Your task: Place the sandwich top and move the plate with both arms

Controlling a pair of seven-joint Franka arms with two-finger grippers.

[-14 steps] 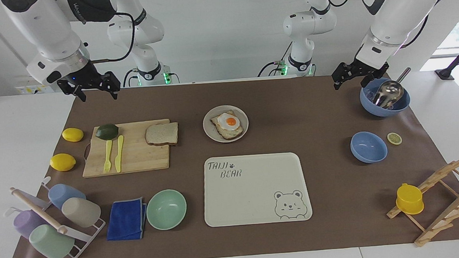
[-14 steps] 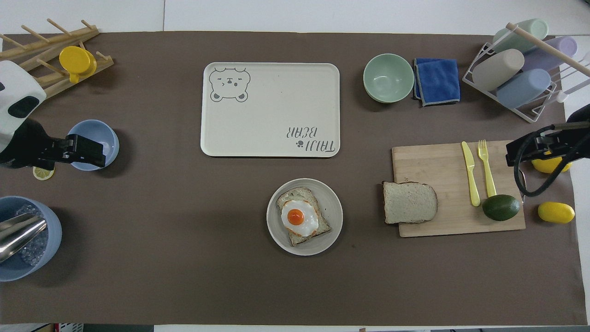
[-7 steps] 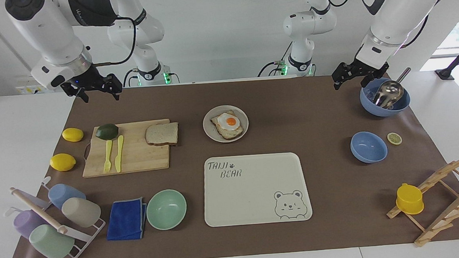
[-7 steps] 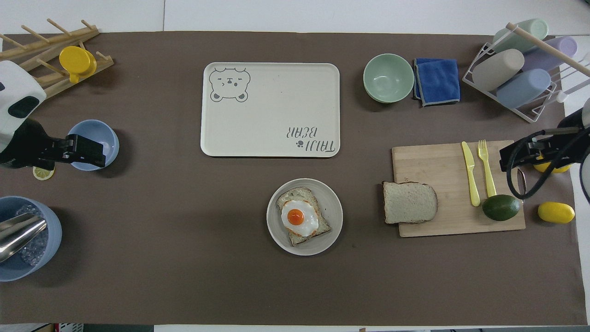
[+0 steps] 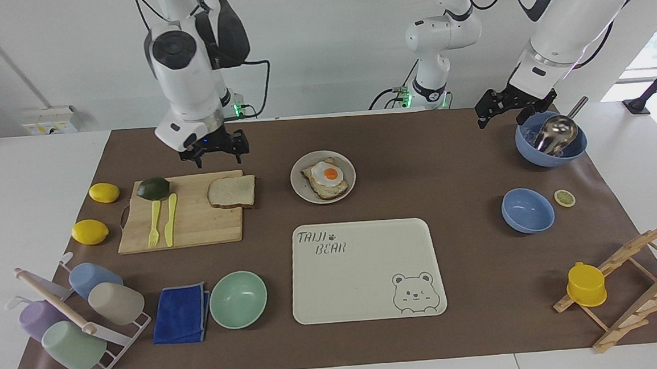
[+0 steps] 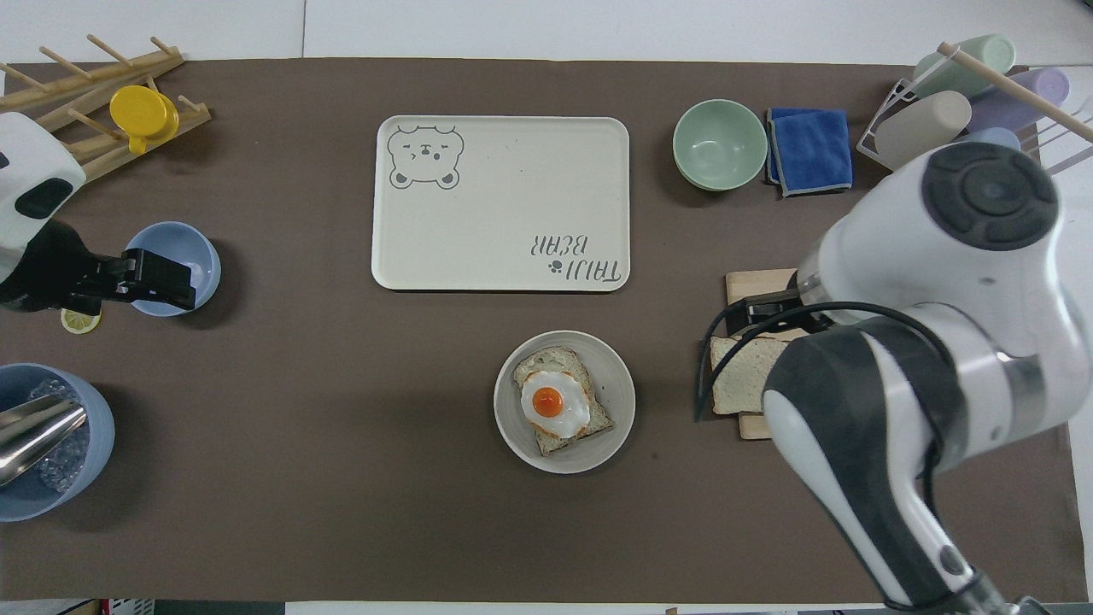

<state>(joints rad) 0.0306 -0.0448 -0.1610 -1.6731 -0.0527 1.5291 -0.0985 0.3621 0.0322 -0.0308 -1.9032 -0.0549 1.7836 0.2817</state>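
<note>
In my overhead view, right arm hid part of sandwich top and most of the board; right gripper and left gripper hung spread, empty.

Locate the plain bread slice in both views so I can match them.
Facing view: the plain bread slice lies on the cutting board, at the board's corner closest to the plate.
Overhead view: the same slice shows only partly, on the board's edge toward the plate, the rest hidden by the right arm.
Shared landmark: the plate carrying the egg toast, beside the slice in both.
</note>
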